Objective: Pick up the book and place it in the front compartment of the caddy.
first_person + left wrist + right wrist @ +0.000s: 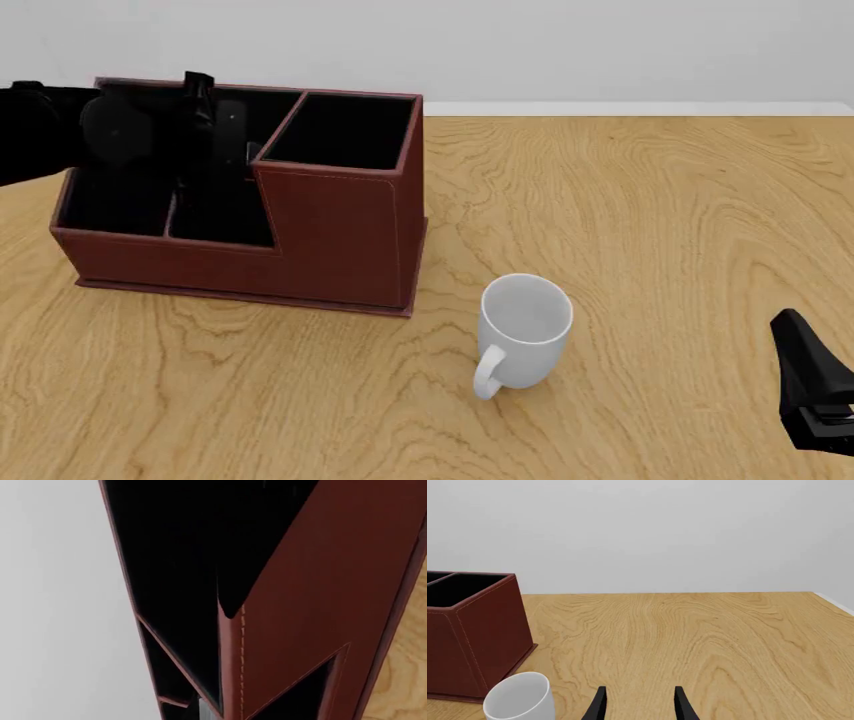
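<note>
- Right gripper [639,705] jaws stand apart, empty, at the front view's lower right; left gripper [200,150] jaws can't be told (dark against the lining).
- Caddy [340,235] sits upper left.
- Book is hidden.

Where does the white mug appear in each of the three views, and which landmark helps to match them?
Front view: the white mug stands on the table, lower centre, apart from the caddy, nearer the camera and to its right.
Left wrist view: the mug is not in it; the caddy fills the picture.
Right wrist view: the mug is at the bottom left, before the caddy's corner.
Shared landmark: the caddy.
</note>
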Controlling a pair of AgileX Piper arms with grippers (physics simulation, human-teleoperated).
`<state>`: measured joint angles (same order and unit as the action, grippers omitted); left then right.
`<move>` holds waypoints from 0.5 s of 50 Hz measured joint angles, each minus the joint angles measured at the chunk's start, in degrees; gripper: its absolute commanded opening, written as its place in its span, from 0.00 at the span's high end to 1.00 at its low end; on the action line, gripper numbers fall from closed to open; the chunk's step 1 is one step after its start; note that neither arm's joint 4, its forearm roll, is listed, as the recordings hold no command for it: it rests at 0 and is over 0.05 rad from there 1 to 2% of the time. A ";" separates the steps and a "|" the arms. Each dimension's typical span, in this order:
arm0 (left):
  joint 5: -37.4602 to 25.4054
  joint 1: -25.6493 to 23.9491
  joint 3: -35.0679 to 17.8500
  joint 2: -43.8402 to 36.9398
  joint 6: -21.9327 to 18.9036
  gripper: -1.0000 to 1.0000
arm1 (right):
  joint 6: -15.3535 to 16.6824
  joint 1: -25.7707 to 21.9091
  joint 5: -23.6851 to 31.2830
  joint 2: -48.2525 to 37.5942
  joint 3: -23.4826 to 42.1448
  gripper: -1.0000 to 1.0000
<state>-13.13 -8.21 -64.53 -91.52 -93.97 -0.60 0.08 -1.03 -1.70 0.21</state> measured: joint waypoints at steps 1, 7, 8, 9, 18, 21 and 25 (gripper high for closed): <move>0.12 0.01 -0.08 -0.17 0.00 1.00 | 0.00 0.00 0.00 0.00 0.00 0.00; 0.67 0.08 -0.58 -1.15 0.08 1.00 | 0.00 0.00 0.00 0.00 0.00 0.00; 0.77 0.12 -0.67 -1.33 0.07 1.00 | 0.00 0.00 0.00 0.00 0.00 0.00; 0.86 0.16 -0.74 -1.50 0.06 1.00 | 0.00 0.00 0.00 0.00 0.00 0.00; 2.39 1.19 -2.07 -3.26 -0.88 0.00 | 0.00 0.00 0.00 0.00 0.00 0.00; 3.02 1.60 -2.50 -3.72 -1.24 0.00 | 0.00 0.00 0.00 0.00 0.00 0.00; 3.69 1.98 -2.86 -4.05 -1.62 0.00 | 0.00 0.00 0.00 0.00 0.00 0.00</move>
<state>-9.44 -6.23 -67.39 -95.57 -95.60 -0.60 0.08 -1.03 -1.70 0.21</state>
